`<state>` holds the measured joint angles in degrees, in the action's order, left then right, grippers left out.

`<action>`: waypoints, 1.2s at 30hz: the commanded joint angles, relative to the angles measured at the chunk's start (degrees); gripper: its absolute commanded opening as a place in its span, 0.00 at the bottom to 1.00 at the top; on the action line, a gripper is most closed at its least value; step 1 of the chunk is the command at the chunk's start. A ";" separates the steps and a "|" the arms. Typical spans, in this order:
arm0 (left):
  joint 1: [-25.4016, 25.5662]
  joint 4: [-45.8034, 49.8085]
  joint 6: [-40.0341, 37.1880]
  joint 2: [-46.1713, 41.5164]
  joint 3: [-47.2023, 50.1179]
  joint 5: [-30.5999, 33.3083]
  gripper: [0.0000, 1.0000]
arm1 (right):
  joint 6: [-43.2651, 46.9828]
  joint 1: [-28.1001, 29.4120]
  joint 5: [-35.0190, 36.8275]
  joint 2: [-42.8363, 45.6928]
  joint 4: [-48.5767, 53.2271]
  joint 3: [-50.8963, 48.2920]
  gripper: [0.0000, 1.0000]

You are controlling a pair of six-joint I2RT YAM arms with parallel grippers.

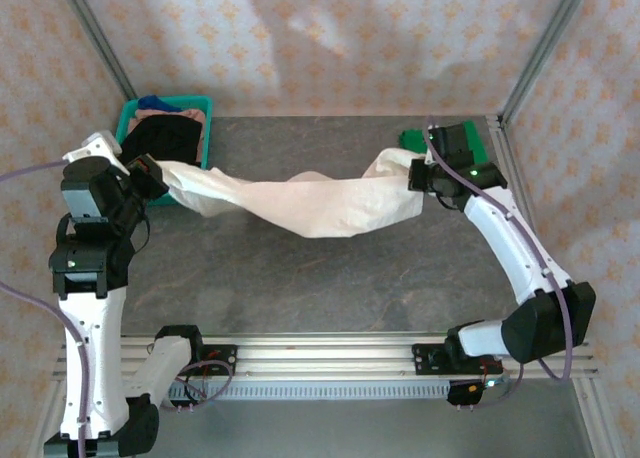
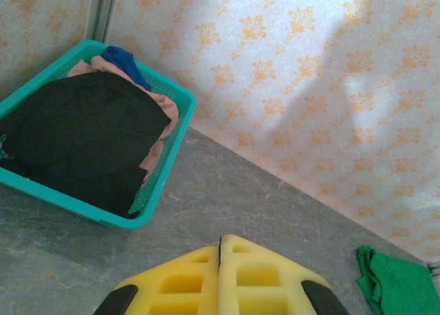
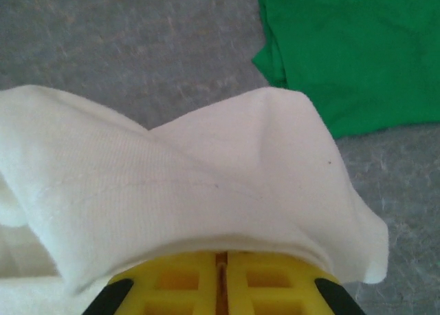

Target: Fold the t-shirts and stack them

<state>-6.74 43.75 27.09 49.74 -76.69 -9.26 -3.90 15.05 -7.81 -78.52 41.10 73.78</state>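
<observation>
A cream t-shirt (image 1: 320, 203) hangs stretched above the table between my two grippers. Its left end meets my left gripper (image 1: 158, 175), whose yellow fingers press together in the left wrist view (image 2: 220, 241); the cloth is hidden beneath them there. Its right end is pinched in my right gripper (image 1: 418, 176). In the right wrist view the cream cloth (image 3: 206, 184) drapes over the nearly closed fingertips of that gripper (image 3: 221, 254). The green t-shirt (image 1: 480, 146) lies flat at the back right corner, just beyond the right gripper (image 3: 350, 47), and also shows in the left wrist view (image 2: 395, 284).
A teal basket (image 1: 125, 123) with dark, pink and blue clothes stands at the back left, right behind the left gripper (image 2: 175, 150). Patterned walls close the back and sides. Bare grey table lies under the hanging shirt.
</observation>
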 commanded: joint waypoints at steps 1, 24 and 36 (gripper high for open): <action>-0.10 -0.74 0.92 0.98 8.88 -2.86 0.00 | -0.87 -0.22 1.35 -7.19 -0.40 -4.57 0.22; 2.52 -6.90 3.85 2.74 31.97 -2.17 0.00 | -8.76 6.63 10.35 -20.94 -6.32 -8.69 0.44; 2.52 -7.28 3.85 3.99 32.37 -1.88 0.00 | -9.11 3.63 3.95 -21.57 -12.26 -12.01 0.38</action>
<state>-4.47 37.82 31.46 53.52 -43.13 -12.82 -12.36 18.90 -3.01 -100.88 30.55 62.89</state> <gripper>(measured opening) 0.044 0.393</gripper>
